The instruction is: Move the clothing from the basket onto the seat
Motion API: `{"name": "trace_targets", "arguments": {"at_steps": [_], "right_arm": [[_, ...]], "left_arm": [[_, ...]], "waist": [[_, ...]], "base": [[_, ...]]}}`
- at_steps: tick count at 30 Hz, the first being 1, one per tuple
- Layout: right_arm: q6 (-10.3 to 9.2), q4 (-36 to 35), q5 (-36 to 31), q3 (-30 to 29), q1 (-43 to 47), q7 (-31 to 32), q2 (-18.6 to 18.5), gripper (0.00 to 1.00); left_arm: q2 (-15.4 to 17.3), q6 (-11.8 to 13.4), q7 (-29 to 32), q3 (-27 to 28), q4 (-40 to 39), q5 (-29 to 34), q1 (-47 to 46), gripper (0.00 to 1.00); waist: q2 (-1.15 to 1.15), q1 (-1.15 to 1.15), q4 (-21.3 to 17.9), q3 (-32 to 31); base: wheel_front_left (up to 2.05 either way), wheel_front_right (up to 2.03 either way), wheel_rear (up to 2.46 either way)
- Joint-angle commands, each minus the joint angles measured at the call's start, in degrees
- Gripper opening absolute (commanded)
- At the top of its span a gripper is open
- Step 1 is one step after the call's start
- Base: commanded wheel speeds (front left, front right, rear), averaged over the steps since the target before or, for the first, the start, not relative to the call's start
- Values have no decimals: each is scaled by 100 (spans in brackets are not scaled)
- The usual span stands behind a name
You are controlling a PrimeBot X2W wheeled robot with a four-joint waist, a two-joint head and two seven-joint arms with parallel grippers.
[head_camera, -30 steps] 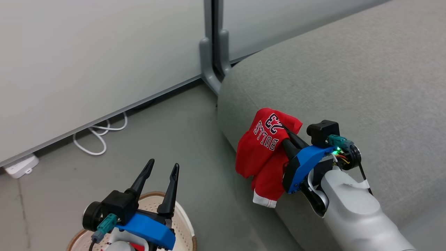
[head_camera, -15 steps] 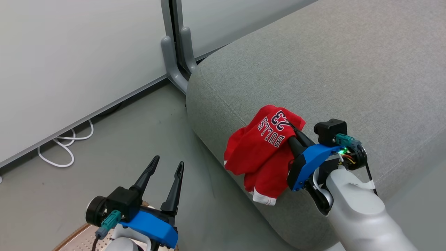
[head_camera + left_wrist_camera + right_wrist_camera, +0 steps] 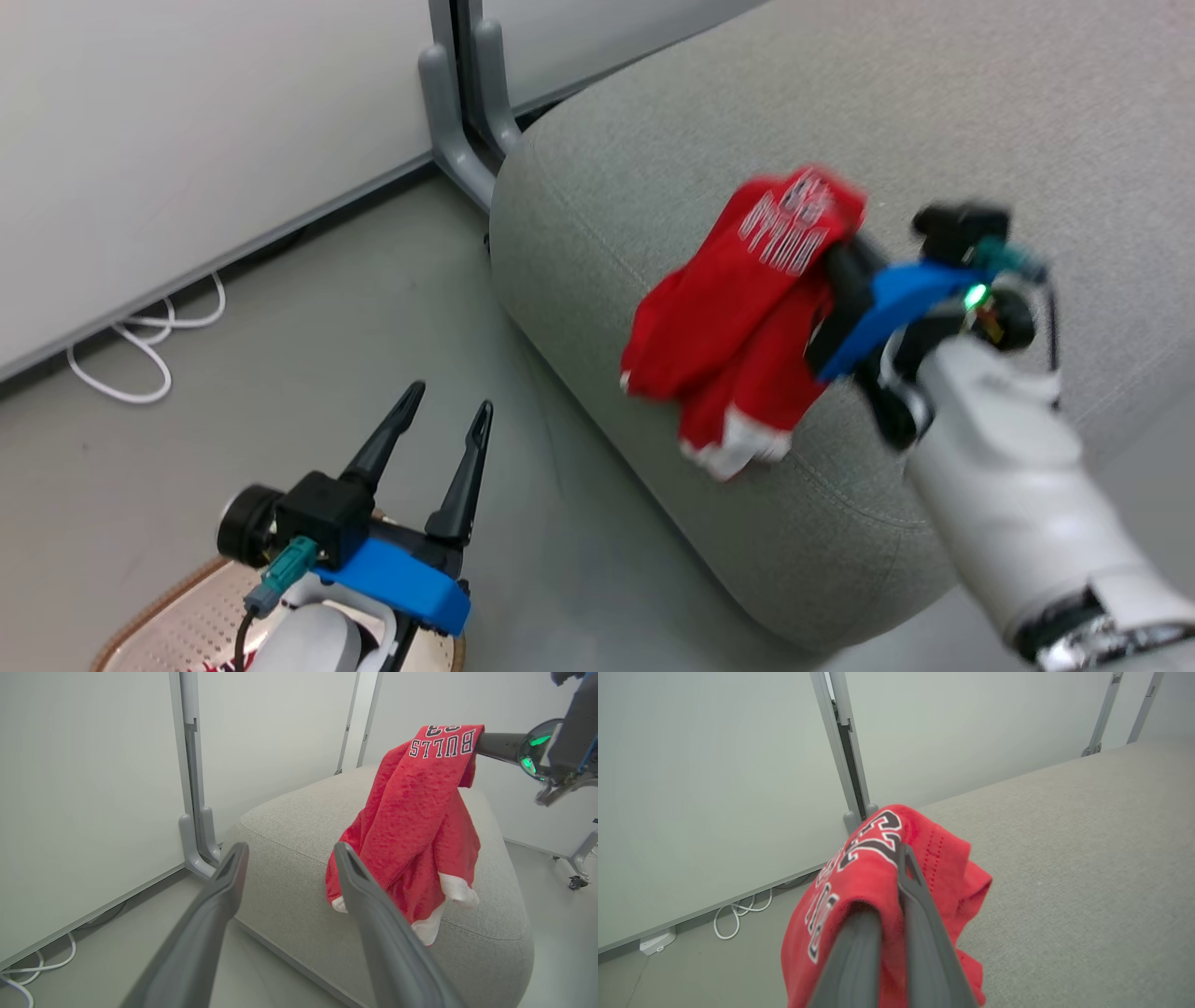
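A red garment (image 3: 738,308) with white trim and "BULLS 23" lettering hangs from my right gripper (image 3: 840,247), which is shut on its upper fold. It dangles over the rounded front edge of the grey seat (image 3: 934,112), blurred with motion. In the right wrist view the cloth (image 3: 859,872) drapes over my shut right gripper (image 3: 896,858) above the seat cushion (image 3: 1087,835). My left gripper (image 3: 450,399) stands open and empty over the cream perforated basket (image 3: 177,625) at the lower left. The left wrist view shows the open left gripper (image 3: 290,851) facing the hanging garment (image 3: 416,826) and the seat (image 3: 289,812).
White wall panels stand behind, joined by a grey post with a curved foot (image 3: 457,140) next to the seat's corner. A white cable (image 3: 140,345) loops on the grey floor along the wall. A wheeled stand leg (image 3: 579,868) sits beyond the seat.
My right gripper has carried the red garment up and farther over the seat. The camera has shifted, so the basket shows less. The left gripper stays open.
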Motion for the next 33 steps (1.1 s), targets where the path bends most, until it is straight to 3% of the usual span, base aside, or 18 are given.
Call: {"name": "trace_targets", "arguments": {"at_steps": [1, 4, 7, 8, 14, 16, 20, 29, 30, 31, 32, 33], "right_arm": [[2, 186, -123, -355, -504, -28, -13, 0], [1, 377, -264, -782, -1024, -45, -185, 0], [1, 687, -652, -1509, -1904, -63, -780, 0], [1, 687, -652, -1509, -1904, -63, -780, 0], [0, 838, -1132, -2624, -2738, -85, -1869, 0], [1, 788, -1281, -2995, -2830, -85, -2075, 0], [0, 629, -1541, -3961, -2432, -88, -2182, 0], [1, 268, -2245, -5131, -1820, -88, -1724, 0], [1, 226, -2339, -5204, -1787, -89, -1667, 16], [1, 180, -2427, -5263, -1760, -89, -1632, 43], [1, 141, -2521, -5316, -1729, -89, -1584, 99], [1, 123, -2611, -5366, -1710, -89, -1538, 100]], "left_arm": [[113, -12, -16, -49, -101, 58, -201, 100], [205, -12, 5, -140, -199, 96, -370, 100], [367, -12, 88, -304, -435, 127, -734, 100], [367, -12, 88, -304, -435, 127, -734, 100], [585, -12, 177, -539, -895, 210, -1294, 100], [629, -4, 170, -507, -1050, 252, -1454, 100], [683, 7, 135, -549, -1289, 352, -1631, 100], [703, 21, 67, -601, -1325, 389, -1718, 100], [696, 24, 54, -597, -1310, 384, -1720, 100], [685, 26, 44, -595, -1292, 377, -1720, 100], [672, 27, 34, -595, -1270, 367, -1715, 100], [659, 29, 24, -596, -1251, 356, -1707, 100]], "waist": [[0, 0, 180, 389], [0, 0, 341, 690], [0, 0, 696, 1315], [0, 0, 696, 1315], [0, 0, 1295, 2314], [0, 0, 1451, 2641], [0, 0, 1713, 3148], [0, 0, 1881, 3295], [0, 0, 1883, 3273], [0, 0, 1885, 3247], [0, 0, 1884, 3213], [0, 0, 1882, 3182]], "base": [[0, 0, 0], [0, 0, 0], [0, 0, 0], [0, 0, 0], [0, 0, 0], [0, 0, 0], [0, 0, 0], [0, 0, 0], [0, 0, 0], [0, 0, 0], [0, 0, 0], [0, 0, 0]]}}
